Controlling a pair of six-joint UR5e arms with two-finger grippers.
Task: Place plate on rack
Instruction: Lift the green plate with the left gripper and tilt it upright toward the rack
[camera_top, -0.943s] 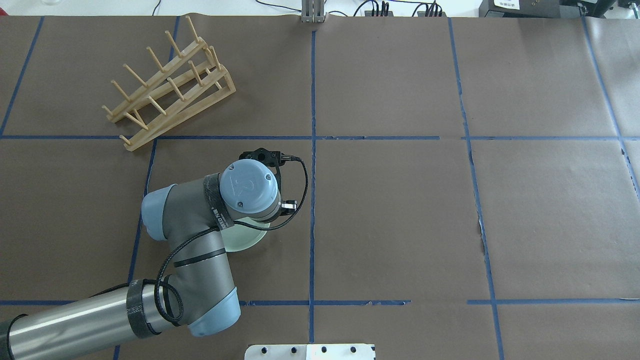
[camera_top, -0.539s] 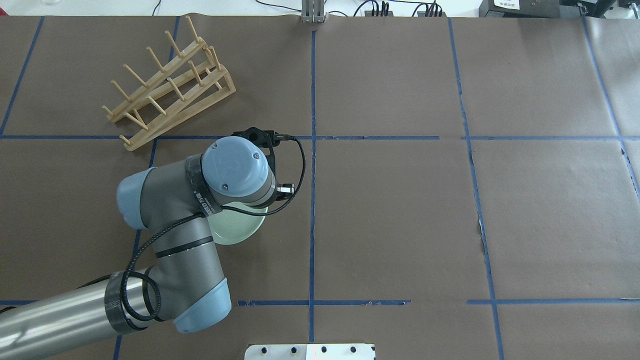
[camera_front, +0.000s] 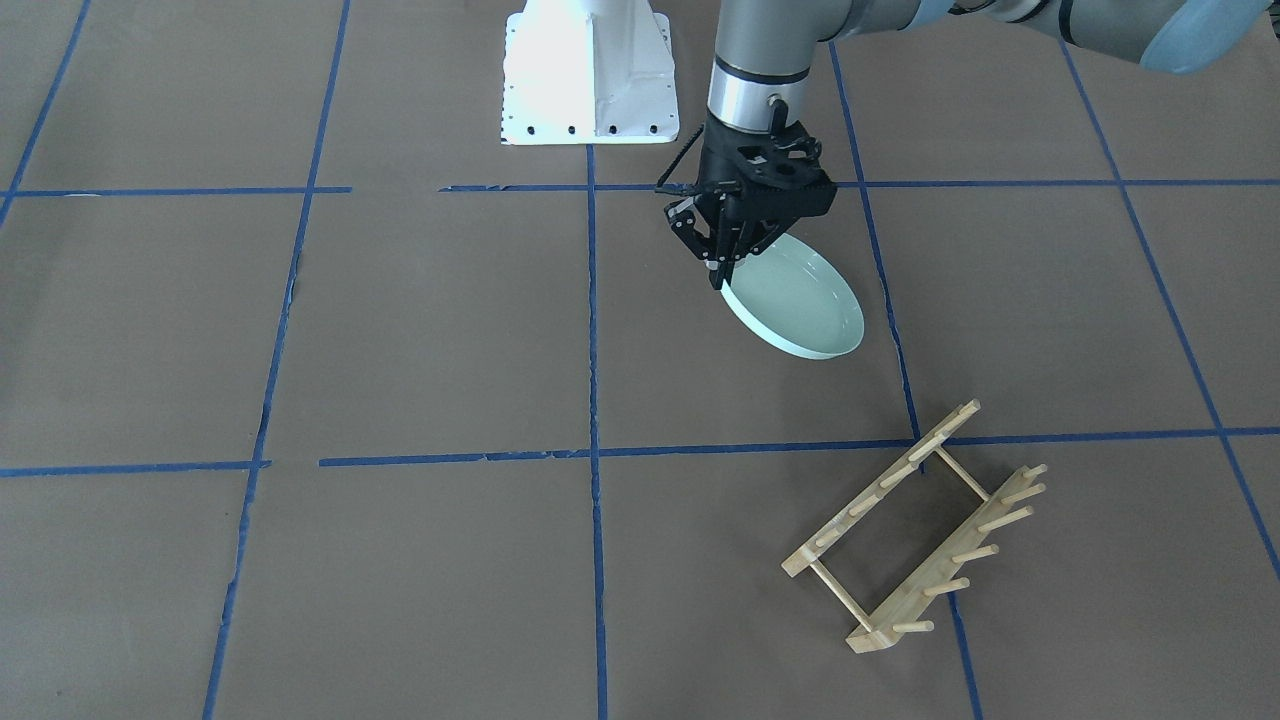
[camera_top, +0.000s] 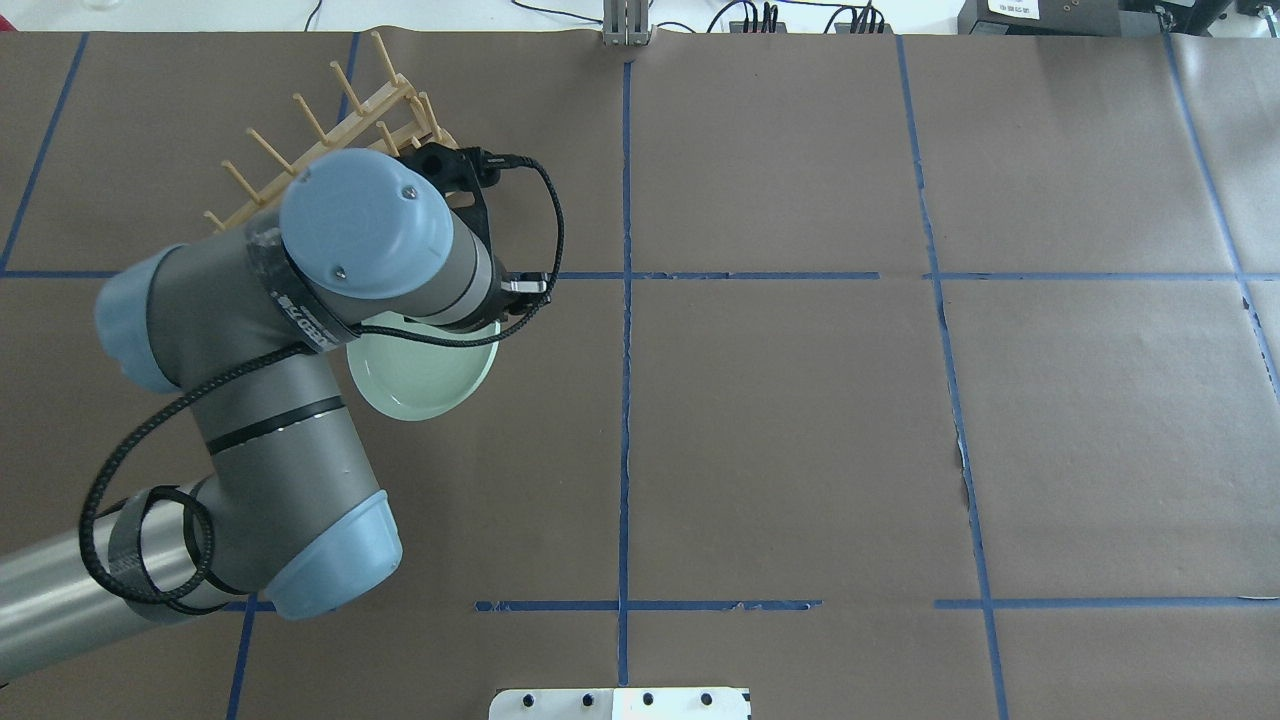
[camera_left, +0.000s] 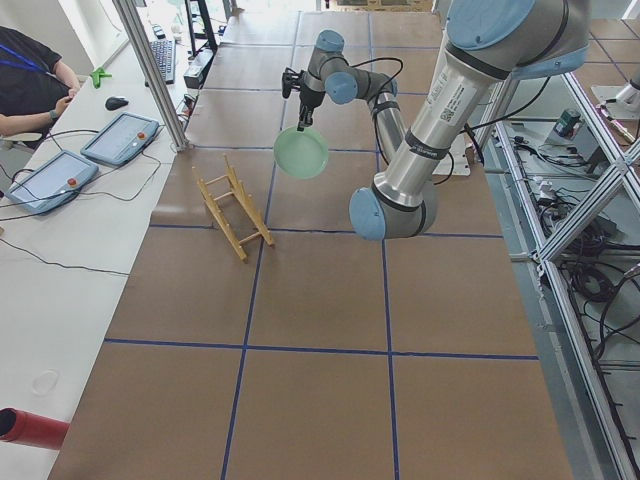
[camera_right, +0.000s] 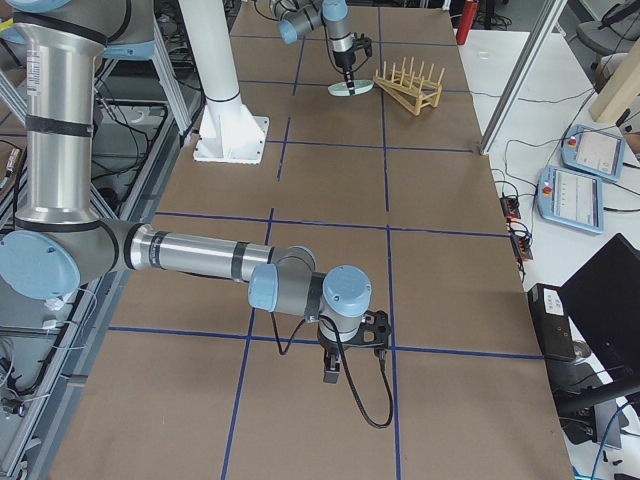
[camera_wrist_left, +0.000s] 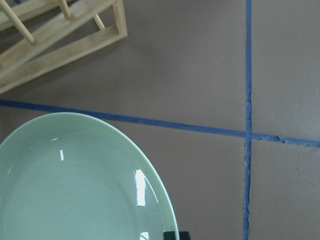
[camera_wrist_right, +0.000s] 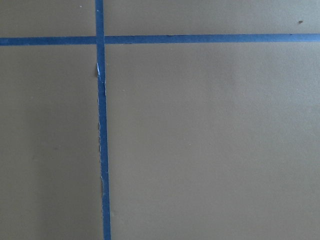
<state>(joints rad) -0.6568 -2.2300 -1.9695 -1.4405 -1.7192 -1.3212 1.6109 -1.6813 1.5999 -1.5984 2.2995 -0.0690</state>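
My left gripper (camera_front: 722, 268) is shut on the rim of the pale mint-green plate (camera_front: 800, 300) and holds it tilted above the table. The plate also shows in the overhead view (camera_top: 420, 378), the left wrist view (camera_wrist_left: 75, 185) and the exterior left view (camera_left: 301, 153). The wooden rack (camera_front: 915, 530) stands on the brown paper beyond the plate, apart from it. In the overhead view the rack (camera_top: 330, 120) is partly hidden by my left arm. The rack's corner (camera_wrist_left: 60, 40) is at the top left of the left wrist view. My right gripper (camera_right: 335, 372) hangs low over the table far from both; I cannot tell if it is open or shut.
The white robot base (camera_front: 588, 75) stands at the table's near edge. Blue tape lines (camera_top: 626, 300) cross the brown paper. A side table with two tablets (camera_left: 120, 138) and a seated operator (camera_left: 30, 75) lies past the rack.
My left arm has carried the plate up and toward the far left, closer to the rack, and now covers part of the rack in the overhead view.
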